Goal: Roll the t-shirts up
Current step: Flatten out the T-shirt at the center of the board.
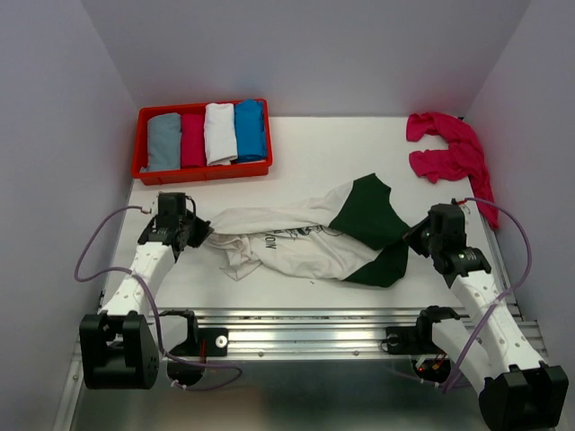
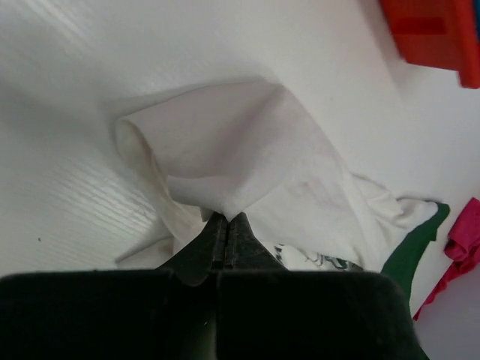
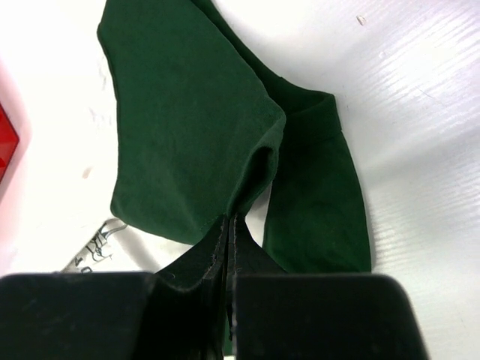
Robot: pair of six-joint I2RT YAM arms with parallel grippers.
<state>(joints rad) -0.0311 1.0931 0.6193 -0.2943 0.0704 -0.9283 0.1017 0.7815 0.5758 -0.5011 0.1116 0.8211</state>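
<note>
Our left gripper (image 2: 227, 217) is shut tight on the white end of the tee (image 1: 287, 235). Our right gripper (image 3: 229, 219) is shut tight on a green sleeve (image 3: 187, 127). The tee lies stretched and wrinkled on the table (image 1: 359, 153) between the two grippers. Its dark print is nearer the left gripper. A pink tee (image 1: 449, 148) lies in a heap well past the right gripper. A red tray (image 1: 202, 172) with four rolled shirts (image 1: 207, 133) sits past the left gripper.
</note>
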